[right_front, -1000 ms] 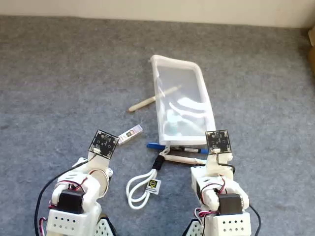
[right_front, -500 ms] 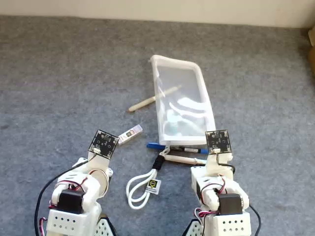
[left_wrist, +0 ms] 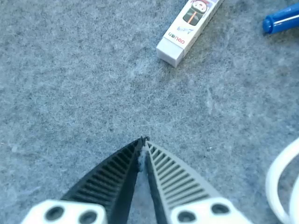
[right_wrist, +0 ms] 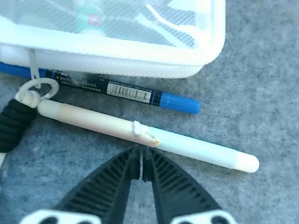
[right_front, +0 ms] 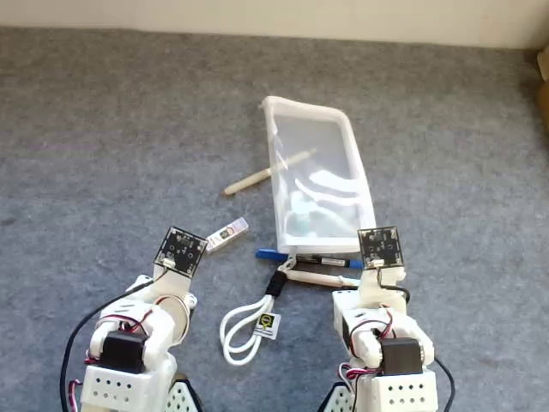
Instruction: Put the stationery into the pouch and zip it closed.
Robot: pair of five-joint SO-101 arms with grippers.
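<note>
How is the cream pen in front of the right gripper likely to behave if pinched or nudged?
The cream pen looks like a round, rigid barrel, so it would probably stay stiff and may roll if nudged, though the fuzzy carpet should damp that. Its smooth surface might slip in the right gripper.

My high camera looks steeply down from behind the rig onto grey carpet. Both wrist cameras face it from close up; left shares the eraser, right shares the blue pen.

Pouch flat on carpet — blue pen alongside.
</note>
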